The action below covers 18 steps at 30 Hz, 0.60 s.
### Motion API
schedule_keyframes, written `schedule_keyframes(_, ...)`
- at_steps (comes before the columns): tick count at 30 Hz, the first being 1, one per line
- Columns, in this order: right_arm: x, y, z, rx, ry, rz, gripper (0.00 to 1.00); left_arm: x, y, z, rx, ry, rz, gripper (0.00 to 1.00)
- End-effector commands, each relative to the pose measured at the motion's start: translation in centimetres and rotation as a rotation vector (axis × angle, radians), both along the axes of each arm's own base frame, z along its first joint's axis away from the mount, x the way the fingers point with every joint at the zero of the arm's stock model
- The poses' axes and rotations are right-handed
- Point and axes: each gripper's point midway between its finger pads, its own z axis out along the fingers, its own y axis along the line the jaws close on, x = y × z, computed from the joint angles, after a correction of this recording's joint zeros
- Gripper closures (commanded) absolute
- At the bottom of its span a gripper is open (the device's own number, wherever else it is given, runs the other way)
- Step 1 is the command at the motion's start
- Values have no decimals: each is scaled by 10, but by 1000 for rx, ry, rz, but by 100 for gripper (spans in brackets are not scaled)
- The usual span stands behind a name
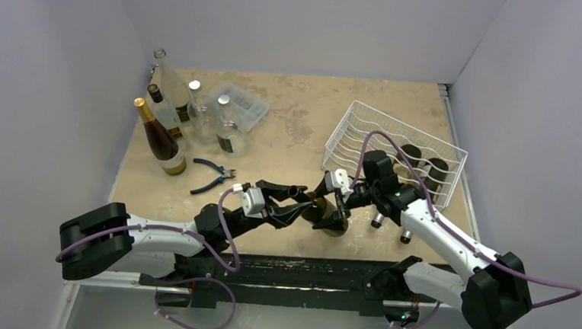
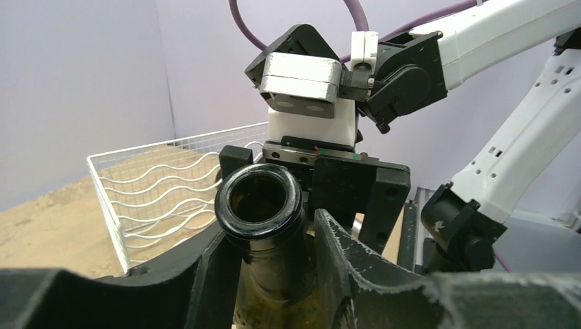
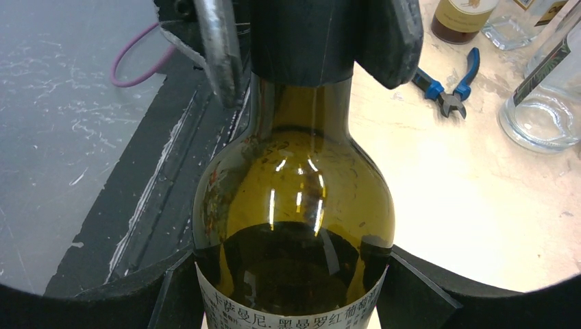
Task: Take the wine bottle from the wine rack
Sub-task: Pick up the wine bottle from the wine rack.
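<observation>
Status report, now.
Left gripper shut on wine bottle neck; right gripper shut on its body. Bottle clear of wine rack. Nothing blocking.

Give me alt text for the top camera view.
Left gripper and right gripper together hold a dark wine bottle, clear of the white wine rack. Other bottles lie in the rack; loose bottles and pliers sit left.

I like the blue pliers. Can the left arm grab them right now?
Probably not yet. The left claw is closed around the neck of the bottle, so it's busy. The pliers lie uncovered on the table.
</observation>
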Motion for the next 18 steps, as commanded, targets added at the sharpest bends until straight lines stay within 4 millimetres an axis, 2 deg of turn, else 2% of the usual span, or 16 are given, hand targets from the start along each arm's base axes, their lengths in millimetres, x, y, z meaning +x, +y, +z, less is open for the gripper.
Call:
schedule_keyframes(1,6,9,48,120,-129,45,80,-2,1,24,-83,-21,-6,64)
schedule_keyframes(2,6,9,48,120,-129,44,81,-2,1,25,-85,-23,-5,67)
schedule_keyframes(6,5,8,46,116,-129,45,78,-3,2,30,-92,-40,-3,95)
schedule_keyframes(7,5,8,46,114,-129,43,76,-3,3,31,-94,-44,1,100)
schedule_keyframes(8,5,8,44,110,-126,41,71,-3,4,34,-99,-46,1,100)
schedule_keyframes(9,6,7,43,106,-127,38,60,-3,5,35,-98,-46,2,100)
schedule_keyframes(13,8,5,41,86,-119,14,4,-3,4,45,-81,-32,-1,100)
schedule_keyframes(14,7,6,42,88,-110,13,1,-3,4,47,-74,-30,0,100)
schedule_keyframes(18,3,6,52,110,-99,19,1,2,8,54,-60,-19,33,100)
